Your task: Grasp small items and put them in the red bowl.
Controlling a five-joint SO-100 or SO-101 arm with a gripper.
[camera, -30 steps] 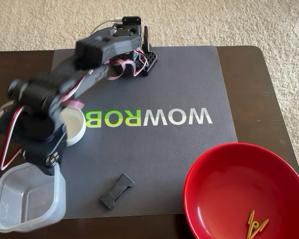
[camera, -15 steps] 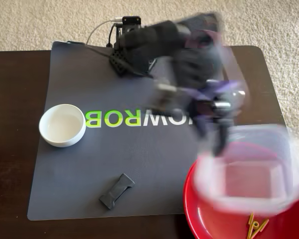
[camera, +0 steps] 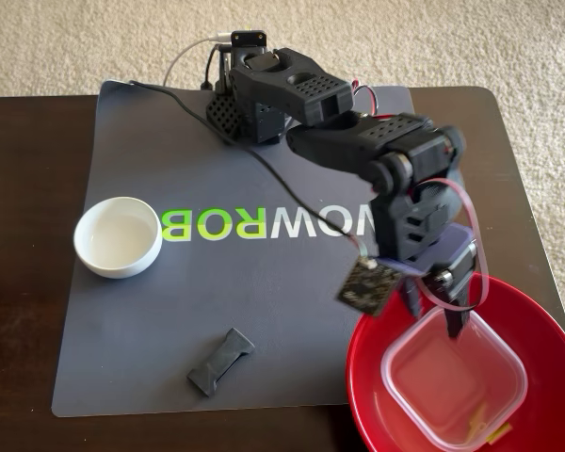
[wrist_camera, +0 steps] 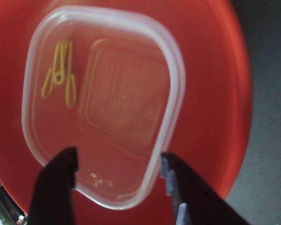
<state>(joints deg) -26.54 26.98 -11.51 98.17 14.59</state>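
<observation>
The clear square tub lies inside the red bowl at the front right of the fixed view. A yellow-green clip shows through the tub's floor. My gripper hangs just above the tub's far corner, open. In the wrist view the gripper has its two dark fingers spread to either side of a corner of the tub, over the red bowl. A dark grey bow-tie piece lies on the mat at the front. At the left stands a small white bowl.
A grey mat with "WOWROB" lettering covers the dark wooden table. The arm's base stands at the mat's far edge, with a black cable trailing across the mat. Beige carpet surrounds the table.
The arm swung from the left front across to the right with the tub. The tub now rests in the red bowl and the fingers stand apart around its corner.
</observation>
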